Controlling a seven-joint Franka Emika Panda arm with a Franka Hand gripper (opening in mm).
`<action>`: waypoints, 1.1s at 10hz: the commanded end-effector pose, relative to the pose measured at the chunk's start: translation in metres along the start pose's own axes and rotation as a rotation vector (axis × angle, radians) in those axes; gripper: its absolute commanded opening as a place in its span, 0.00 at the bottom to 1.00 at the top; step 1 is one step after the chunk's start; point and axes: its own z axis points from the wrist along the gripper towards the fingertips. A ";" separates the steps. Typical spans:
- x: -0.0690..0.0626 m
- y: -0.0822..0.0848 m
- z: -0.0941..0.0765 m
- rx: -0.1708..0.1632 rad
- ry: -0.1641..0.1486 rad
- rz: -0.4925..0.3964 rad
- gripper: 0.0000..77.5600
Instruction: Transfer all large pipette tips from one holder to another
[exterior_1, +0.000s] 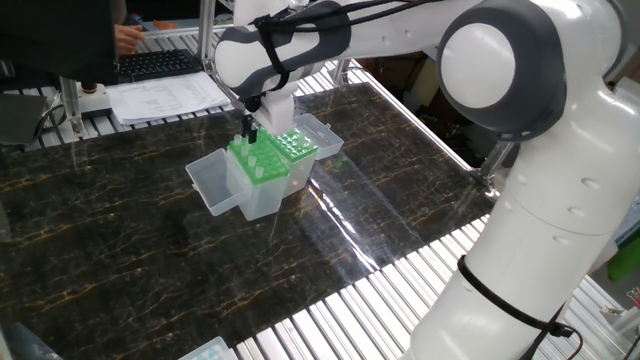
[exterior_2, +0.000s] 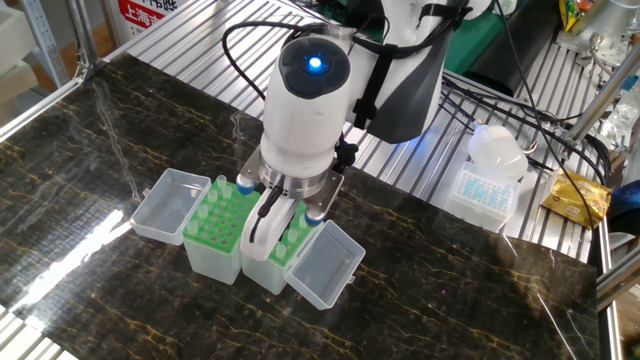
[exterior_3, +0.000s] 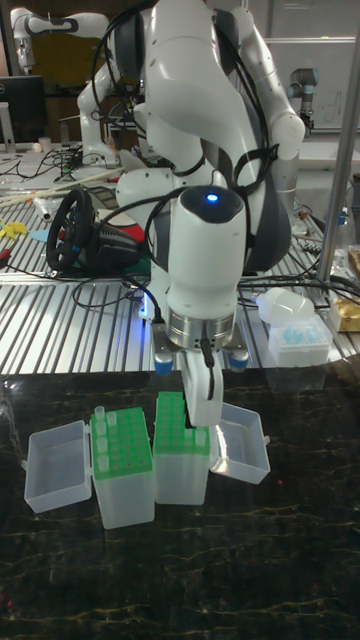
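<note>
— Fingertips of the hand (exterior_3: 203, 418) hide behind its body; grip unreadable.
— Where are the large pipette tips (exterior_3: 99, 415)?
— In two green racks on the bench (exterior_2: 120, 170), beneath the downward-pointing hand.

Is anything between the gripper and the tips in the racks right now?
Nothing visible. The gripper hangs directly over the two green racks, with the tips' collars exposed and both lids swung outward.

end effector (exterior_3: 200, 418) fingertips partly hidden behind the hand's body, grip perhaps closed, tips (exterior_2: 216, 207) too small to count
</note>
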 end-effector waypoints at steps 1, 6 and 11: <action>0.001 0.001 -0.025 0.030 0.001 -0.070 0.01; -0.003 -0.002 -0.043 0.026 0.016 -0.169 0.01; -0.012 -0.008 -0.069 0.022 0.033 -0.251 0.01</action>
